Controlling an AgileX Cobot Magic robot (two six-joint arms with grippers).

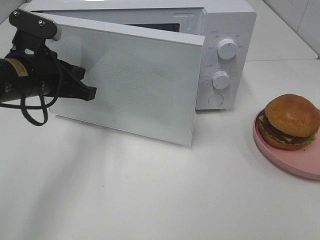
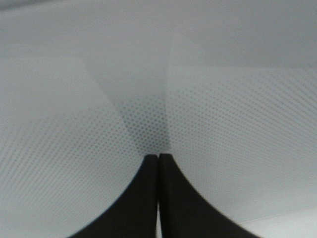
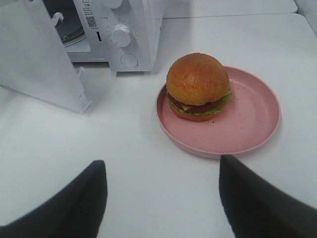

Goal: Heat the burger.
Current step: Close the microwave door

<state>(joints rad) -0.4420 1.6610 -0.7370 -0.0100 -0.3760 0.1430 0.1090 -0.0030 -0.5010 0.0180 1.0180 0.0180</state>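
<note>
Opening step: your left gripper (image 2: 158,163), fingers pressed together, pushes the microwave door (image 1: 130,80). Right gripper (image 3: 161,193), spread wide, faces the burger (image 3: 197,85) at twelve o'clock.

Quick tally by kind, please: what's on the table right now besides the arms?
Microwave: 1, door partly open
Burger: 1
Pink plate: 1, under the burger
Total: 3

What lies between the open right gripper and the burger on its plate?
Only bare white table and the near rim of the pink plate; the right wrist view shows nothing between the right gripper and burger.
</note>
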